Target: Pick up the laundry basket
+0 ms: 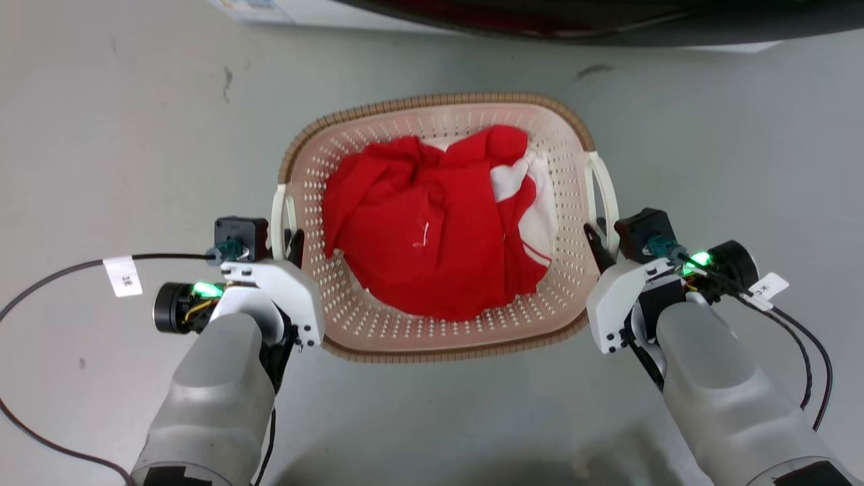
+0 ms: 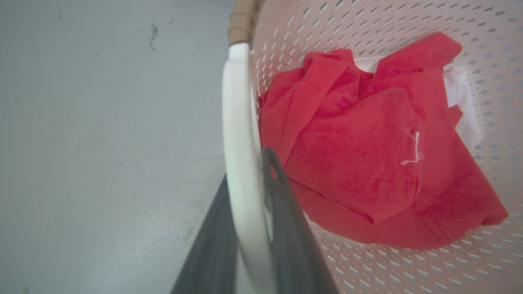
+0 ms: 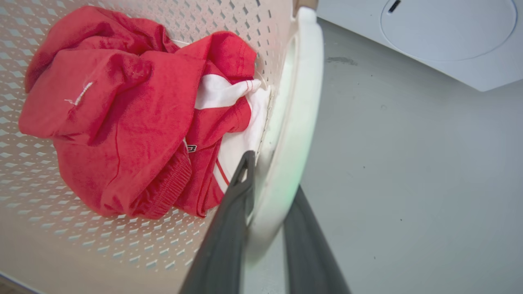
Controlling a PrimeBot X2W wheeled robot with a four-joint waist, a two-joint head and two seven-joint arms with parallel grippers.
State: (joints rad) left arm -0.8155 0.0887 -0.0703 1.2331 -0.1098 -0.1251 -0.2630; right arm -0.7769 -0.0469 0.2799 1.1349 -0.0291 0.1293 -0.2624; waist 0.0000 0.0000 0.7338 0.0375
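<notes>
We see the laundry basket (image 1: 439, 100) standing on the grey floor (image 1: 135, 135), centred in front of the robot, between its two arms. It is cream with perforated walls and a brown woven-look rim. A crumpled red garment (image 1: 432, 229) lies inside and covers most of the bottom, with some white cloth (image 1: 534, 202) showing beneath it on the robot's right side.

The left end effector (image 1: 285, 241) is at the basket's white left handle (image 1: 277, 219). In the left wrist view its two dark fingers (image 2: 286, 228) stand one on each side of that handle (image 2: 241, 122), pinching it. The right end effector (image 1: 603, 243) is at the white right handle (image 1: 607, 196). In the right wrist view we see its fingers (image 3: 233, 212) closed on that handle (image 3: 302, 102) in the same way, one inside the loop and one outside.

A green light glows on each wrist, and black cables (image 1: 67, 270) trail across the floor. Beyond the basket, the right wrist view shows a white appliance (image 3: 449, 41) with a round panel.
</notes>
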